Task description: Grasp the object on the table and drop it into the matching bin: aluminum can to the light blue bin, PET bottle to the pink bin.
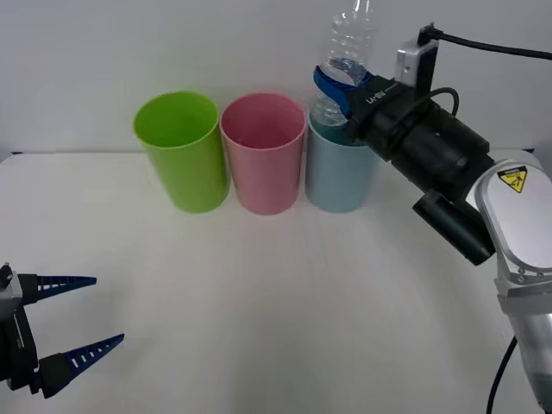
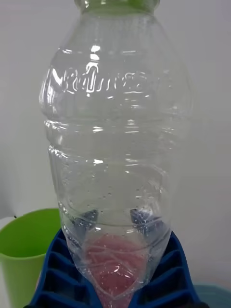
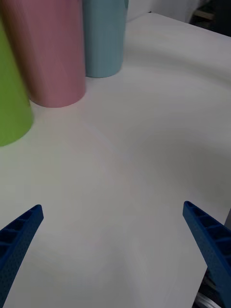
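My right gripper (image 1: 333,90) is shut on the PET bottle (image 1: 348,50), a clear crinkled bottle held upright in the air. The bottle hangs over the light blue bin (image 1: 338,179), close to that bin's edge nearest the pink bin (image 1: 263,155). In the right wrist view the bottle (image 2: 115,134) stands between the blue fingers (image 2: 57,274), with its yellow-green cap (image 2: 115,4) at the far end. My left gripper (image 1: 78,315) waits open low over the table (image 1: 259,302) at the near left, with nothing between its fingers (image 3: 19,236).
A lime green bin (image 1: 181,151) stands left of the pink one, the three bins touching in a row at the back. The left wrist view shows the pink bin (image 3: 48,53), light blue bin (image 3: 103,38) and green bin (image 3: 9,96) across bare tabletop.
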Robot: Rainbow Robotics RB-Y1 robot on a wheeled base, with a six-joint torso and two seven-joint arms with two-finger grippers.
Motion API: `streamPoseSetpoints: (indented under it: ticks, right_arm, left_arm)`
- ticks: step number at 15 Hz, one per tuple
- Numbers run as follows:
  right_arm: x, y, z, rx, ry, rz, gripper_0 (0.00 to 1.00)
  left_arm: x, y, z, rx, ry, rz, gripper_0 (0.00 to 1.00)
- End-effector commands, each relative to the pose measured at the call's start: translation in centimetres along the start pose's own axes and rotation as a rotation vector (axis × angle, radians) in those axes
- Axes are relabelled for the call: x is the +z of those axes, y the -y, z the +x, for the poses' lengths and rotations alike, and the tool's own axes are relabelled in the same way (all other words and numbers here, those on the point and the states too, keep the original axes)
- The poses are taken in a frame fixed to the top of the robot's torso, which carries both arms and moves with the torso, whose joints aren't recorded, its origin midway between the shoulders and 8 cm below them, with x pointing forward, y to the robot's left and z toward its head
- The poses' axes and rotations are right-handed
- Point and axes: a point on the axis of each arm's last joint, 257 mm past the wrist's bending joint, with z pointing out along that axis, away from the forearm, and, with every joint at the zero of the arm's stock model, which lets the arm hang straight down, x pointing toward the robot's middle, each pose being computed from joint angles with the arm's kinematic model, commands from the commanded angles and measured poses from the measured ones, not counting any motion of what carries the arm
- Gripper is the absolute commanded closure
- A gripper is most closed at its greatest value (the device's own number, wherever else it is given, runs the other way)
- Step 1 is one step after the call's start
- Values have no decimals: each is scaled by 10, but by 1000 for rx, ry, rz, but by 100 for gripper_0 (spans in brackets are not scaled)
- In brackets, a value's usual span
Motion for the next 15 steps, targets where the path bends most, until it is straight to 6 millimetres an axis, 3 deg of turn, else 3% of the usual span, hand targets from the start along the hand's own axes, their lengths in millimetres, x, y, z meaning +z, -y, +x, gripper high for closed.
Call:
streamPoseSetpoints:
  ticks: [1,8,15]
  right_arm:
    - [33,-4,11,10,-17,3,100]
    - [103,-20,40,37,-56,44,100]
    - [120,-16,60,38,-106,64,100]
  left_arm:
    - [0,0,0,0,0,0,0]
    - [0,0,0,0,0,0,0]
    - [0,0,0,0,0,0,0]
